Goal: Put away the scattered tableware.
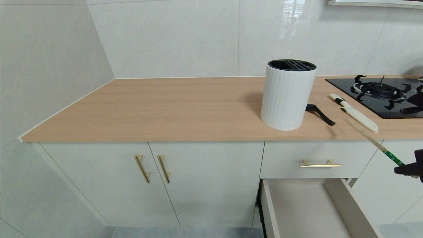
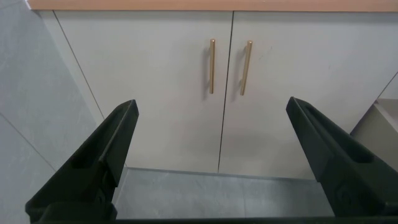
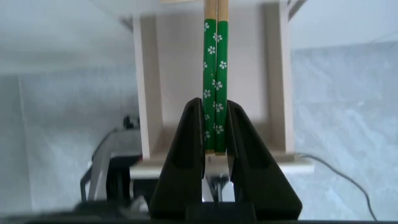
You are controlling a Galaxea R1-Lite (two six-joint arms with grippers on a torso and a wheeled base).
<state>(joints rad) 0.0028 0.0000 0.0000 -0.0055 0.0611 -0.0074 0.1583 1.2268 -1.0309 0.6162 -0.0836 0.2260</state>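
Chopsticks [image 3: 211, 81] clamped between right fingers [image 3: 183, 162], green flowered ends in right wrist view, left fingers [image 2: 106, 155] spread wide

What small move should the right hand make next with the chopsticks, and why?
Probably swing the right hand left and down toward the open drawer. It is shut on the green-ended chopsticks, held slanting upward, and the drawer stands pulled out just beside and below it. The slotted white holder on the worktop is another possible home, so this is a guess.
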